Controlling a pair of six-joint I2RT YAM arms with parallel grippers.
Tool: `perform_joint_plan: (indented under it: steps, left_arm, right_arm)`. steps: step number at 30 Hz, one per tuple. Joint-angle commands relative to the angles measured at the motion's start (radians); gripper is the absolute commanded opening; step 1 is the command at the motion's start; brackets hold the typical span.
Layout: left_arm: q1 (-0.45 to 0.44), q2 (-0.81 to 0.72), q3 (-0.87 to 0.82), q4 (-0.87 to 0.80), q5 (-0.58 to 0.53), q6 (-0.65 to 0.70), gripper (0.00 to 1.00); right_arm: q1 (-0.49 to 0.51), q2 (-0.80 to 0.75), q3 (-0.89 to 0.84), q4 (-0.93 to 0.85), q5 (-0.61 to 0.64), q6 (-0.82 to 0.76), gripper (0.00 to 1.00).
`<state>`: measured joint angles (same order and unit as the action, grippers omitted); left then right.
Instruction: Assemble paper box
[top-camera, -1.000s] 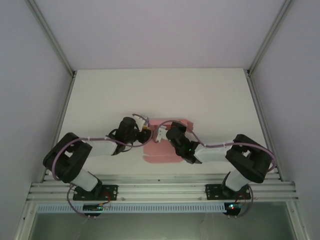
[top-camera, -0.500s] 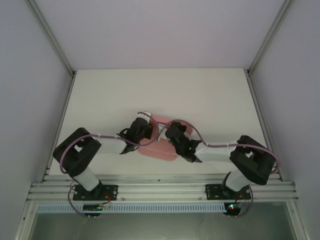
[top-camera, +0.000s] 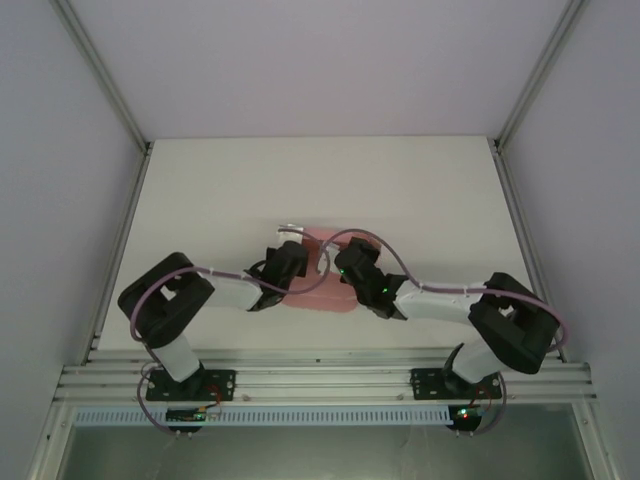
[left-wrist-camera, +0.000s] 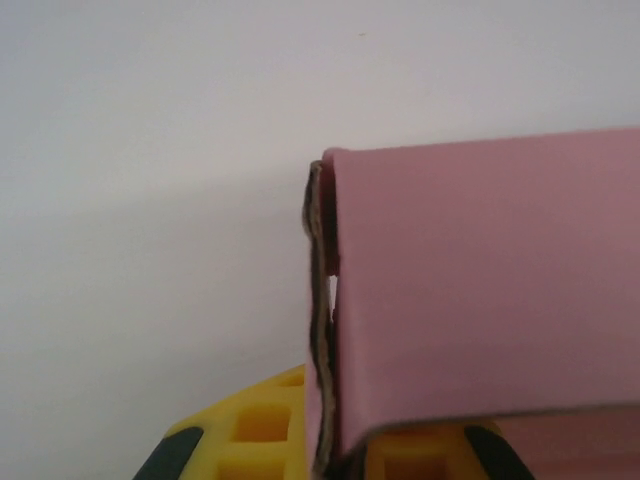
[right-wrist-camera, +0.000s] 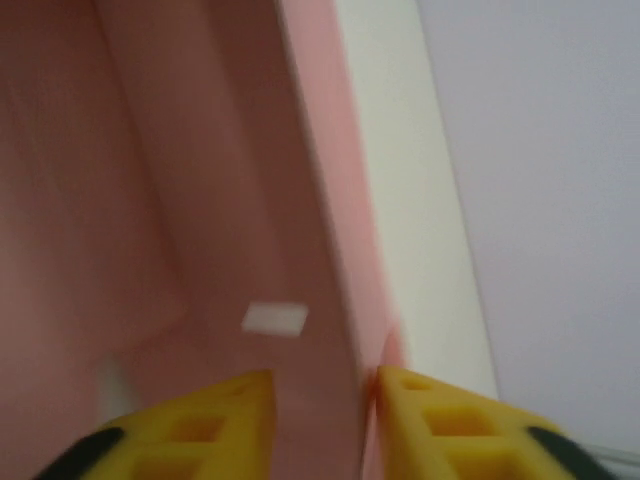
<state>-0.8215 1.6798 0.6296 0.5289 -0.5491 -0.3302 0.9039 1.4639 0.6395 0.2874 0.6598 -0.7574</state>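
Though the arms hide much of it, top view puts the paper box (top-camera: 322, 298) mid-surface (top-camera: 420, 200), long axis roughly left-to-right, with left fingers (top-camera: 297, 262) and right fingers (top-camera: 341, 266) at its two sides. Left wrist adds the layered card edge: fingers clamped shut on it. Right wrist looks inside the box: fingers part open astride a side wall, grip unclear.

Top view: paper box (top-camera: 322, 293) mostly hidden beneath both wrists. Right wrist view: walls blurred, cut off. Left wrist view: cut off at right.
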Motion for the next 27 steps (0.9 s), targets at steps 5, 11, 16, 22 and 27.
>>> perform_joint_plan:
  steps: [5,11,16,22,27]
  left_arm:
    - [0.034,-0.137,0.002,-0.141,0.057,0.008,0.00]
    - [0.033,-0.253,-0.002,-0.199,0.060,-0.051,0.00]
    - [0.035,-0.306,-0.033,-0.158,0.124,-0.088,0.00]
    - [0.035,-0.339,-0.028,-0.207,0.136,-0.126,0.00]
    - [0.035,-0.356,-0.030,-0.220,0.171,-0.125,0.00]
  right_arm:
    - [-0.047,-0.254,-0.004,-0.077,-0.168,0.161,0.99]
    - [-0.167,-0.535,-0.024,-0.067,-0.390,0.378,0.99]
    - [-0.324,-0.604,0.006,-0.111,-0.543,0.585,0.99]
    - [-0.357,-0.538,0.077,-0.229,-0.637,0.617,0.99]
    - [-0.359,-0.470,0.085,-0.234,-0.637,0.629,0.99]
